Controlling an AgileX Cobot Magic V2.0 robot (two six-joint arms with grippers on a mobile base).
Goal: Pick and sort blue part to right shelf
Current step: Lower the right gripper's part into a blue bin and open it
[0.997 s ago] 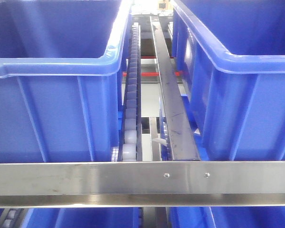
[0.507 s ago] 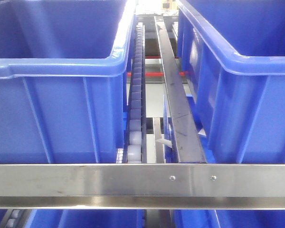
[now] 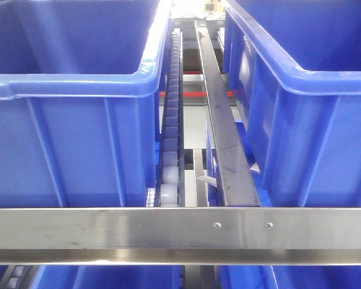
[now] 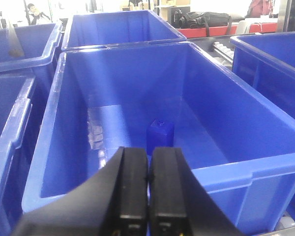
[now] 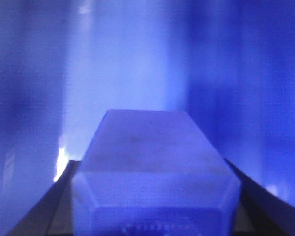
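Workshop-ish background up top in the left wrist view, bags and clutter behind rows of blue bins.

Front view: just the right shelf (image 3: 180,227), steel front rail with two screws, roller track (image 3: 170,150) and divider strip (image 3: 219,132) running back between two big blue bins (image 3: 66,138). No arms or part visible here.

Left wrist view: left fingers (image 4: 147,191) pressed together, holding nothing, hovering over the near rim of a bin (image 4: 137,113). One blue part (image 4: 160,135) standing upright on that bin's floor, well inside, just beyond the fingers.

Right wrist view: blurry, but right fingers (image 5: 155,196) seem clamped around a blue block (image 5: 155,167), dark finger edges either side, blue bin wall right behind.

Looks like mid-task: pick done, drop-off pending, probably one more part to go.
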